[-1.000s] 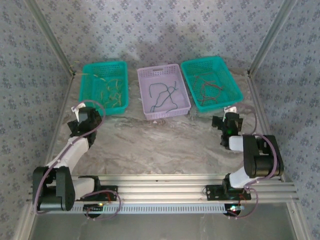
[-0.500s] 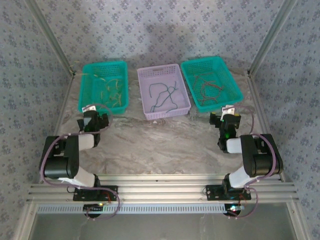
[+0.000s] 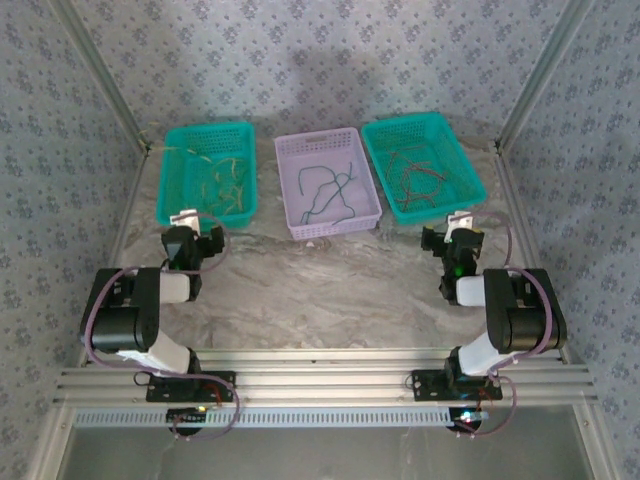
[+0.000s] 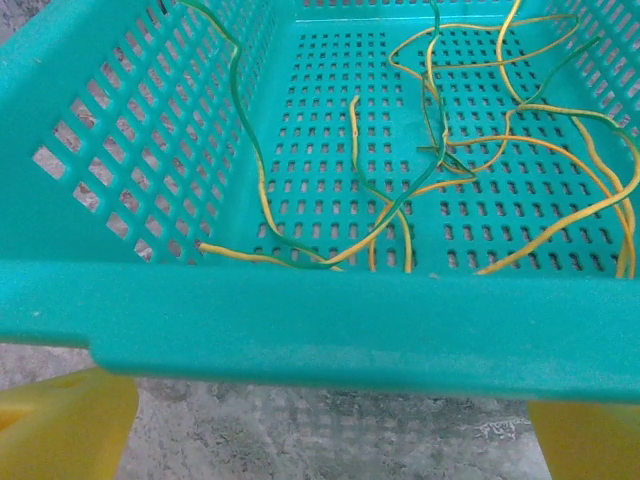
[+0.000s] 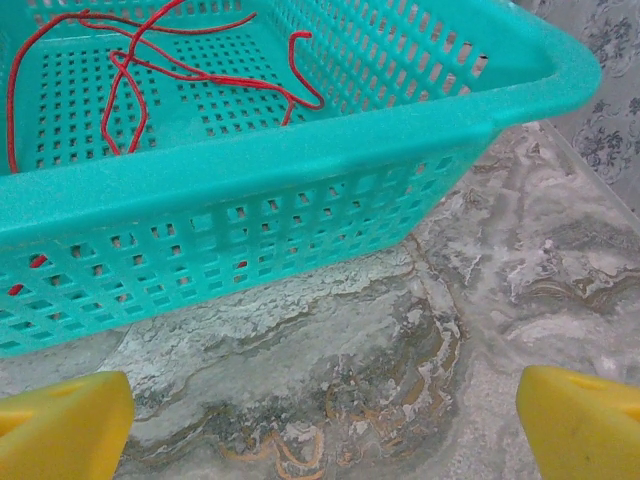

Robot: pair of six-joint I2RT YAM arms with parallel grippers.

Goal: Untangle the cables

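Teal basket rim (image 4: 320, 320) between left pincer (image 4: 322, 438) and yellow cables (image 4: 560, 115)

Yellow cables (image 4: 440, 150) running off top and right edges, red cables (image 5: 160, 65) cut at top edge — left fingertips (image 4: 60, 425), right fingertips (image 5: 585, 420) cropped below.
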